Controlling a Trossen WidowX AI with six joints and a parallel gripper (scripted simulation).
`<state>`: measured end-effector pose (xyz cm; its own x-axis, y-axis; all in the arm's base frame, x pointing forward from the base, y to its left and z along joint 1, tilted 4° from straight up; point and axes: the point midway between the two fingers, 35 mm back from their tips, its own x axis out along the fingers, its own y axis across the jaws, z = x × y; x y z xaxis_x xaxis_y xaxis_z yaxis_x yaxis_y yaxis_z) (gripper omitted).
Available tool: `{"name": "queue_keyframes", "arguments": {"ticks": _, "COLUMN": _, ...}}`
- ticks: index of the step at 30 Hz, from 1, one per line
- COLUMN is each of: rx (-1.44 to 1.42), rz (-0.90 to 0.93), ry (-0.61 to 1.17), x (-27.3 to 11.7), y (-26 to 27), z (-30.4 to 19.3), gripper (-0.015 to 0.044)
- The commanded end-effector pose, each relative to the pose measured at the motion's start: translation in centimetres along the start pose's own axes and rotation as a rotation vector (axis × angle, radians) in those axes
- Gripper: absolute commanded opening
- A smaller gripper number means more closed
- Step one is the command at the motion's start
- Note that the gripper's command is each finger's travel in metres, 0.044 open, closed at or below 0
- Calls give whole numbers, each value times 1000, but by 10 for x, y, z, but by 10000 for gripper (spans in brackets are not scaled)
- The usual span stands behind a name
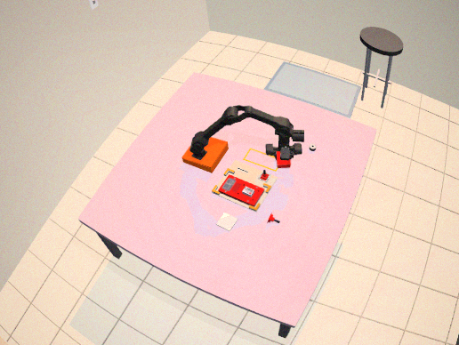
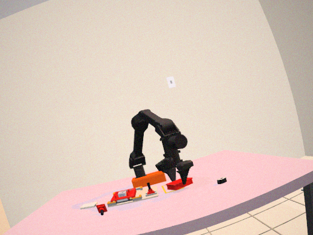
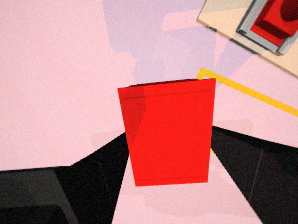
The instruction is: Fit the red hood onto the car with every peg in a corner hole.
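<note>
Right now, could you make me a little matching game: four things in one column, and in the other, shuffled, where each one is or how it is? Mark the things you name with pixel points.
Things
1. Red flat-roofed hood [image 1: 283, 163] [image 2: 179, 184] [image 3: 170, 135]
2. Red car chassis [image 1: 236, 188] [image 2: 116, 197]
3. Orange rectangular block [image 1: 216, 151] [image 2: 149, 179]
4. Round stool with a dark seat [image 1: 382, 40]

Places or states
A. Under the foot of the black arm
B. Between the black gripper's [image 1: 284, 152] [image 2: 179, 182] [image 3: 170, 137] fingers
C. On the tiled floor, away from the table
D. In the jig with orange-yellow corners

Pairs: 1-B, 2-D, 3-A, 4-C
</note>
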<state>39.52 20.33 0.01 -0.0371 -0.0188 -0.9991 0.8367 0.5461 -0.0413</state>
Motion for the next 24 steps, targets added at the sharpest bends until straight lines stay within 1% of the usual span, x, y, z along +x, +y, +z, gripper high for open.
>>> {"name": "queue_keyframes", "arguments": {"ticks": 1, "rx": 0, "rz": 16, "ry": -2, "x": -22, "y": 3, "z": 1, "gripper": 0}}
{"name": "queue_keyframes", "arguments": {"ticks": 10, "rx": 0, "rz": 16, "ry": -2, "x": -60, "y": 3, "z": 1, "gripper": 0}}
{"name": "queue_keyframes", "arguments": {"ticks": 16, "rx": 0, "rz": 16, "ry": -2, "x": -78, "y": 3, "z": 1, "gripper": 0}}
{"name": "queue_keyframes", "arguments": {"ticks": 21, "rx": 0, "rz": 16, "ry": -2, "x": -81, "y": 3, "z": 1, "gripper": 0}}
{"name": "queue_keyframes", "arguments": {"ticks": 22, "rx": -3, "rz": 12, "ry": -1, "x": -75, "y": 2, "z": 1, "gripper": 0}}
{"name": "queue_keyframes", "arguments": {"ticks": 24, "rx": -30, "rz": 12, "ry": -2, "x": -76, "y": -1, "z": 9, "gripper": 0}}
